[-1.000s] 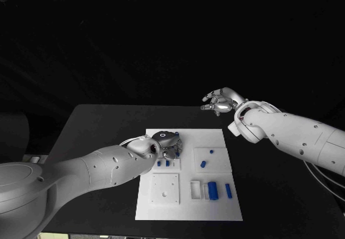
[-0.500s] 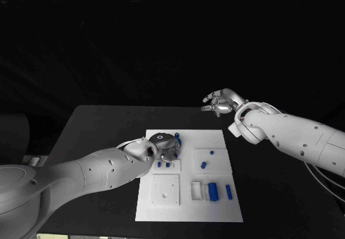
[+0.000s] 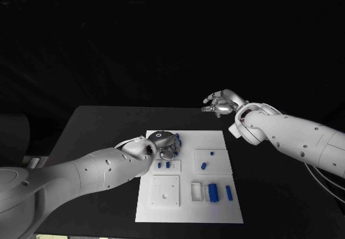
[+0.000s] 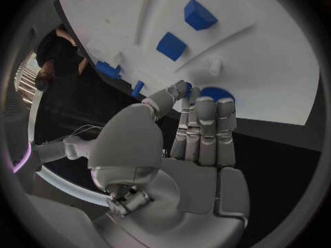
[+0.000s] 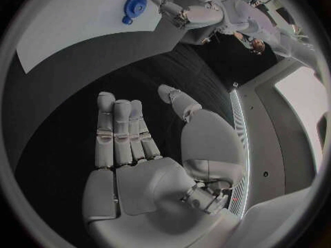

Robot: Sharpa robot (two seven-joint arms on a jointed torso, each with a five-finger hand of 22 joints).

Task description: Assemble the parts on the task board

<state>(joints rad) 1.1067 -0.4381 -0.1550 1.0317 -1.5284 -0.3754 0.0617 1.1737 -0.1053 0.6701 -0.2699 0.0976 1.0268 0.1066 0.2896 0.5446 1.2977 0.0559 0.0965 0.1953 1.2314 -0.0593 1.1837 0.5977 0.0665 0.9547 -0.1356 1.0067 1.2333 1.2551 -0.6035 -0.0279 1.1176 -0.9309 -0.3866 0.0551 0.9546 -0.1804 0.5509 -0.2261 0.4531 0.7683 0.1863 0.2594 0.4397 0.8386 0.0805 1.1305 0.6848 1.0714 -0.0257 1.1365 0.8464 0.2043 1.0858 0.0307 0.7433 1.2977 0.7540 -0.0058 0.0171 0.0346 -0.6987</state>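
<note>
Now the left hand (image 3: 163,141), fingers closed on a small blue part, edges farther up the task board (image 3: 216,209) toward the round blue part (image 5: 134,6); the open right hand (image 3: 221,102) idles.

the left hand (image 3: 164,141) covers the board's (image 3: 216,209) eleven o'clock corner; a round blue part (image 4: 218,93) peeks past its fingertips.

Black table (image 3: 100,129) with white task board (image 3: 216,209) on it
</note>
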